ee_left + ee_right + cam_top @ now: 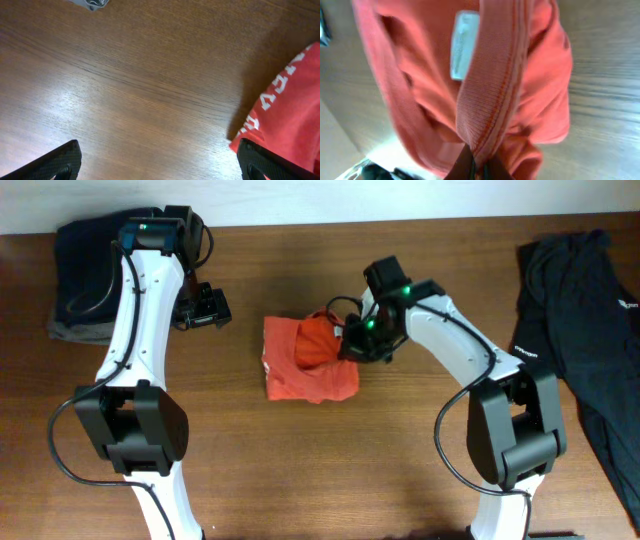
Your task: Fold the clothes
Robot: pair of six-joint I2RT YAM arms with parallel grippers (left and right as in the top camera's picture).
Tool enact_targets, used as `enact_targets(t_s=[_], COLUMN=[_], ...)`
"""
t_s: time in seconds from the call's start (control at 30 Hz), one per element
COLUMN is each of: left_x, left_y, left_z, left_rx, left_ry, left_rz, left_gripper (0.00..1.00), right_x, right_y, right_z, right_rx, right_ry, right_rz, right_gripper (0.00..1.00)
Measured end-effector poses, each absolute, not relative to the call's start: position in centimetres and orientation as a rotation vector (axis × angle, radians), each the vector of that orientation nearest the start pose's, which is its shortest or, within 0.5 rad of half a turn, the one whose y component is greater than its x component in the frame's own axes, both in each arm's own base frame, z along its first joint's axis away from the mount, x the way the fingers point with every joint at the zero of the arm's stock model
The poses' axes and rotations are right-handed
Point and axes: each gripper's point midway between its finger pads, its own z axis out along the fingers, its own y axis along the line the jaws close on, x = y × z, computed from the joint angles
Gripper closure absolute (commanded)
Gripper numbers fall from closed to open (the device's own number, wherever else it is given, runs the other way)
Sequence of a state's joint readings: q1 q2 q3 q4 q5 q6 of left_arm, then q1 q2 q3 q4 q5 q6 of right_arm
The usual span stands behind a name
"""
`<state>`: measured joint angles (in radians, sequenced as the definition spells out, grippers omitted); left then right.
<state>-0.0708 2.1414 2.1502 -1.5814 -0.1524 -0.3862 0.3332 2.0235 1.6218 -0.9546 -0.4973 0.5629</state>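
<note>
**Item 1: T-shirt** [308, 363]. Orange-red soft knit, 1 piece, lying bunched in a rough square at the centre of the overhead frame, on the worktop [300, 480].
- Its upper right part rises in a rounded hump.
- White block lettering [276, 92] runs along the fabric at the right edge of the left wrist view.
- The collar [495, 85] is a ribbed band with parallel stitch lines, standing as a vertical fold in the centre of the right wrist view.
- A small white rectangular neck tag [464, 45] lies just beside it, upper centre.

**Item 2: right claw** [350, 346]. Black, at the shirt's right edge. Its 2 fingers are pinched tight on the ribbed collar at the bottom of the right wrist view.

**Item 3: left claw** [205, 310]. Black, left of the shirt and apart from it. Its fingers are spread wide at the 2 lower corners of the left wrist view, gripping nothing.

**Item 4: worktop.** Brown wood grain, smooth, with a slight sheen.

**Item 5: black garment** [575, 330]. Crumpled at the right edge of the overhead frame, with a small white logo [628, 305].

**Item 6: folded navy and grey garments** [80, 280]. Stacked, upper left of the overhead frame.
</note>
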Motion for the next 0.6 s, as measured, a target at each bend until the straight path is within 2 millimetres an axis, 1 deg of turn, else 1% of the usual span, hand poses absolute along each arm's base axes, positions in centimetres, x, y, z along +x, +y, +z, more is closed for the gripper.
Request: enact_targets(t_s=[0.1, 0.17, 0.3, 0.43, 0.47, 0.5, 0.6], left_x=[40.8, 40.8, 40.7, 40.7, 40.7, 40.7, 40.7], left_y=[-0.3, -0.3, -0.3, -0.3, -0.3, -0.3, -0.3], left_z=[15.4, 15.4, 15.4, 15.4, 15.4, 15.4, 15.4], left_rx=[-0.487, -0.487, -0.487, -0.487, -0.487, -0.487, -0.487], left_ry=[3.061, 3.061, 3.062, 3.062, 3.062, 3.062, 3.062], left_rz=[0.231, 0.231, 0.232, 0.232, 0.232, 0.232, 0.231], left_gripper=[0.01, 0.01, 0.01, 0.01, 0.01, 0.01, 0.01], right_x=[38.7, 38.8, 37.9, 37.8, 37.7, 37.6, 37.3], right_y=[21.2, 20.3, 17.9, 16.5, 16.0, 15.6, 13.9], right_z=[10.9, 11.4, 10.3, 9.0, 8.4, 8.0, 6.7], right_rx=[0.244, 0.245, 0.263, 0.267, 0.268, 0.27, 0.271], right_ry=[3.037, 3.045, 3.097, 3.102, 3.109, 3.112, 3.125], right_rz=[0.755, 0.671, 0.46, 0.334, 0.287, 0.251, 0.1], right_gripper=[0.96, 0.96, 0.96, 0.96, 0.94, 0.89, 0.8])
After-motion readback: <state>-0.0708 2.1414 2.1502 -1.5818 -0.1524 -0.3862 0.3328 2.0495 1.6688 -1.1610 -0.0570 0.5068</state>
